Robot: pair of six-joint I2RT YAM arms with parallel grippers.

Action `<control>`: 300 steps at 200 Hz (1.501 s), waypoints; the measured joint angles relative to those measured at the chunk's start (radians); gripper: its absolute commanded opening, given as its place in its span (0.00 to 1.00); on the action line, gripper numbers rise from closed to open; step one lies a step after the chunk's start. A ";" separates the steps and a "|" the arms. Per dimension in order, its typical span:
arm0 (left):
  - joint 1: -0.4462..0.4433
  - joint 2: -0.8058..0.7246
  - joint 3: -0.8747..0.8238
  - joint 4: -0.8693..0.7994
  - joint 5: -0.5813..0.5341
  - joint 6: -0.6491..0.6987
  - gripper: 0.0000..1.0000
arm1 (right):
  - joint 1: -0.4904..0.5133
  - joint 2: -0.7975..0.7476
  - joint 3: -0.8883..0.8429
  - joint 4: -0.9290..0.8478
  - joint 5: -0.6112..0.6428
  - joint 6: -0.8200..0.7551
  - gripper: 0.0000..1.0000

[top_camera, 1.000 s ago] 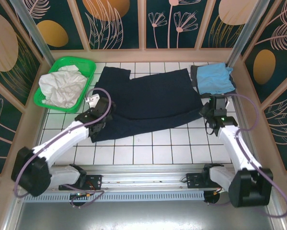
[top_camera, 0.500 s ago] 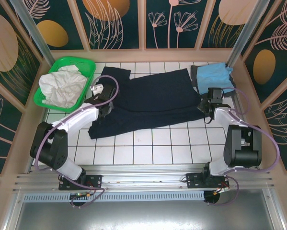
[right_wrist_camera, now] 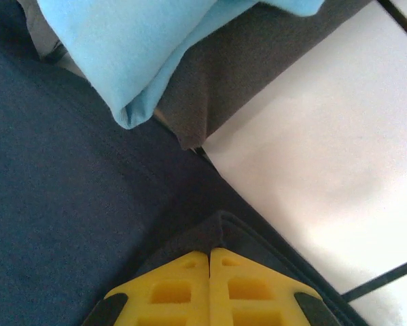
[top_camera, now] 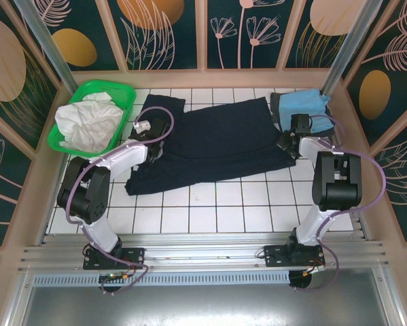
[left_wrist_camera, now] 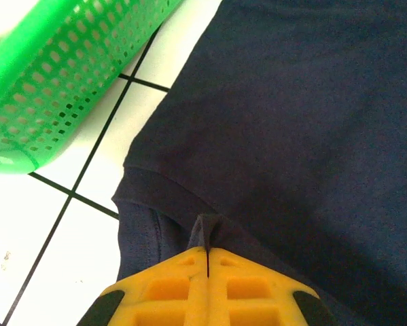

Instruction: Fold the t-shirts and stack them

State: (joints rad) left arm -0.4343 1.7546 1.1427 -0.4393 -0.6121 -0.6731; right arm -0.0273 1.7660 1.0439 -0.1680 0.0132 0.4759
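The dark navy t-shirt [top_camera: 217, 146] lies spread across the white tiles in the top view. My left gripper [top_camera: 151, 138] is at its left edge, shut on a pinched fold of navy cloth [left_wrist_camera: 204, 231] beside the hem. At the shirt's right edge my right gripper [top_camera: 289, 145] is shut on a doubled navy edge [right_wrist_camera: 220, 224]. A folded light blue t-shirt [top_camera: 304, 109] rests on a dark grey t-shirt [top_camera: 276, 103] at the far right; both sit just beyond the right fingers [right_wrist_camera: 183, 285], light blue [right_wrist_camera: 135, 47] over grey [right_wrist_camera: 237, 75].
A green plastic basket [top_camera: 125, 102] with white cloth [top_camera: 87, 123] in it stands at the far left, close to the left gripper; its mesh wall [left_wrist_camera: 60, 75] shows in the left wrist view. Patterned walls enclose the tiled table [top_camera: 217, 204].
Both grippers have moved away from the arm bases toward the far side, carrying the pinched navy edges with them. The shirt's near edge has drawn back a little.
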 measured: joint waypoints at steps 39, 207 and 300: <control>0.007 0.010 0.000 -0.024 0.010 0.000 0.00 | 0.001 -0.006 0.001 -0.022 -0.012 0.000 0.00; -0.266 -1.035 -0.474 -0.261 0.293 -0.265 0.00 | 0.010 -1.159 -0.470 -0.225 0.004 0.153 0.00; -0.227 -0.708 -0.476 -0.200 0.153 -0.266 0.00 | 0.010 -0.719 -0.535 -0.012 -0.003 0.134 0.00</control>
State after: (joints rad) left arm -0.6613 1.0470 0.6662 -0.6388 -0.4595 -0.9394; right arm -0.0170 1.0473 0.5091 -0.1799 0.0097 0.6102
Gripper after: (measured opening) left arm 0.046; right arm 0.046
